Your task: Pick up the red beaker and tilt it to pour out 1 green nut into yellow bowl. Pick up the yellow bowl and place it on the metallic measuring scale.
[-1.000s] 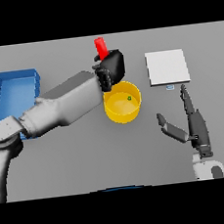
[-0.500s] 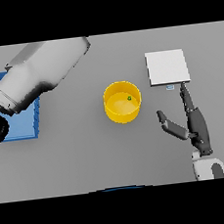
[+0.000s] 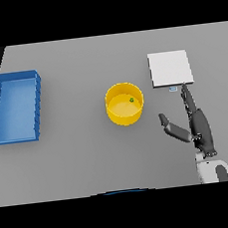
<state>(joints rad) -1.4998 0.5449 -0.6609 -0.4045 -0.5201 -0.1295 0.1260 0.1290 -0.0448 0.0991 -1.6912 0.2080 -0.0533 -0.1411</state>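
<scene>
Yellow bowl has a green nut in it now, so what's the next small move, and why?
Probably swing the open right hand left toward the yellow bowl to grasp it: the green nut already lies inside, and the bowl stands on the table, left of the scale.

A green nut (image 3: 131,100) lies in the yellow bowl (image 3: 117,116), the right hand (image 3: 200,128) spread open beside it.

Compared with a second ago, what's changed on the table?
The left arm, which held the red beaker over the yellow bowl, swung away left and nearly left the view, the beaker fully. The bowl with its green nut, scale, blue tray and open right hand stayed put.
</scene>
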